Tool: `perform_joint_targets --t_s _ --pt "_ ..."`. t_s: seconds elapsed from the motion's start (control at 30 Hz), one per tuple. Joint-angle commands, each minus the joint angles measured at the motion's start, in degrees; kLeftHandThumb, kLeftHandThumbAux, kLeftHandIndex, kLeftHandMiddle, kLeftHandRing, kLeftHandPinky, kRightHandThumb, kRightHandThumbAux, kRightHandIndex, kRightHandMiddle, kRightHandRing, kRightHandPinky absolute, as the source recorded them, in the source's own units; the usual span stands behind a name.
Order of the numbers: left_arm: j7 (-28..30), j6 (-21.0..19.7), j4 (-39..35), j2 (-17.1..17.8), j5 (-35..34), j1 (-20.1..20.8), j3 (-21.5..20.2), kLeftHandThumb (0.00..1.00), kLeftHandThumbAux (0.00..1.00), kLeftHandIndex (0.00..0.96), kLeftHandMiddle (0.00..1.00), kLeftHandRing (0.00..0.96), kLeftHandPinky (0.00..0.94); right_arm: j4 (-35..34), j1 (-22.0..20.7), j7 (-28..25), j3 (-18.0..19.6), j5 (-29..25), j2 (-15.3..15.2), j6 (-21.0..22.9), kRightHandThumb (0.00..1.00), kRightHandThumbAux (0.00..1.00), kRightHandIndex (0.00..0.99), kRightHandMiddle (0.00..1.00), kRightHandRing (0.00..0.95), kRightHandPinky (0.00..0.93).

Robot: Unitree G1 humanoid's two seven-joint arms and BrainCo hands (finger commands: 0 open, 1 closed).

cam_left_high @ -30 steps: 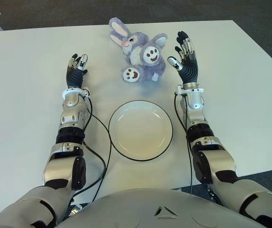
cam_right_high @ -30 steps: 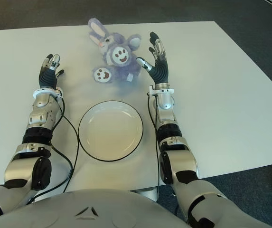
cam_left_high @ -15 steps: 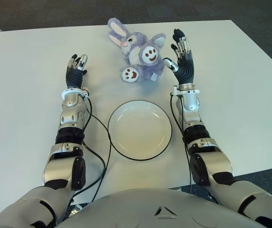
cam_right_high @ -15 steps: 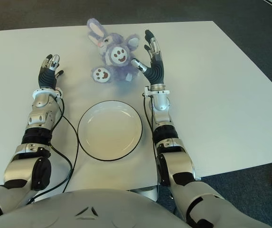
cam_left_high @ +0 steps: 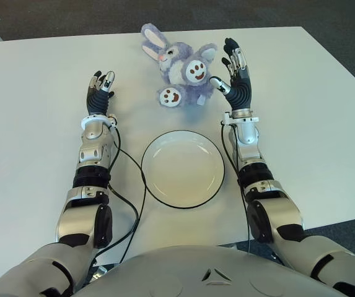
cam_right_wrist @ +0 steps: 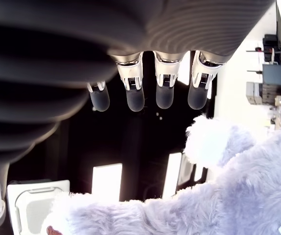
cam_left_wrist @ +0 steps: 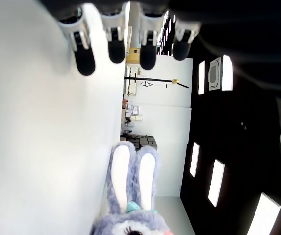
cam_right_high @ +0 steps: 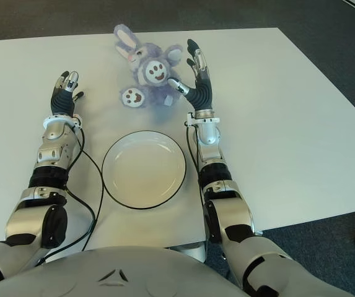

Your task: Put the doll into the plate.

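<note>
Both arms reach forward, right hand (cam_left_high: 237,74) and left hand (cam_left_high: 98,91) with fingers spread, holding nothing.

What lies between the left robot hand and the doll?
Only bare table, as the left eye view shows: nothing lies between the left robot hand and the doll.

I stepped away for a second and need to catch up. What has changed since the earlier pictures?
The right hand moved left, closing in on the doll with fingers spread; its thumb now reaches the doll's side, nothing grasped yet. The left hand, doll and empty plate stayed put.
</note>
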State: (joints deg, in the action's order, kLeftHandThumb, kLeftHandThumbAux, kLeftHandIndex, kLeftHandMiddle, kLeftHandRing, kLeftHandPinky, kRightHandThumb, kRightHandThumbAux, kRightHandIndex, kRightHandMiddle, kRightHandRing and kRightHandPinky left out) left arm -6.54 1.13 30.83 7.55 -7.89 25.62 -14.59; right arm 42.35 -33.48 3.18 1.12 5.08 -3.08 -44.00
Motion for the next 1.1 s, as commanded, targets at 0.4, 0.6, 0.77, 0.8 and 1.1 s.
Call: perform_joint_targets --t_s 0.4,0.6,0.77,0.8,1.1 --pt "-1.2 -1.6 2.6 -1.1 0.3 -0.4 0.2 0.0 0.445 0.0 0.102 0.071 0.0 6.2 1.3 -2.8 0.5 -3.2 1.8 -2.4 0.114 0.587 0.0 0.0 0.0 0.0" --pt "-1.0 -1.3 2.8 -1.1 0.2 -0.3 0.1 0.0 0.45 0.0 0.1 0.068 0.0 7.3 1.1 -3.7 0.5 -3.8 2.0 -3.0 0.158 0.597 0.0 0.0 0.0 0.0" --pt "-1.2 -1.3 2.8 -1.2 0.2 -0.2 0.1 0.0 0.455 0.0 0.101 0.068 0.0 7.9 1.1 -4.1 0.6 -4.0 2.2 -3.2 0.167 0.6 0.0 0.0 0.0 0.0" --pt "-1.2 -1.2 2.9 -1.2 0.2 -0.2 0.1 0.0 0.456 0.0 0.101 0.068 0.0 8.0 1.1 -4.1 0.7 -4.0 2.3 -3.2 0.169 0.601 0.0 0.0 0.0 0.0" --pt "-1.1 -1.3 2.9 -1.2 0.2 -0.2 0.2 0.0 0.449 0.0 0.103 0.069 0.0 8.4 1.4 -4.9 0.5 -4.3 3.0 -3.1 0.175 0.604 0.0 0.0 0.0 0.0"
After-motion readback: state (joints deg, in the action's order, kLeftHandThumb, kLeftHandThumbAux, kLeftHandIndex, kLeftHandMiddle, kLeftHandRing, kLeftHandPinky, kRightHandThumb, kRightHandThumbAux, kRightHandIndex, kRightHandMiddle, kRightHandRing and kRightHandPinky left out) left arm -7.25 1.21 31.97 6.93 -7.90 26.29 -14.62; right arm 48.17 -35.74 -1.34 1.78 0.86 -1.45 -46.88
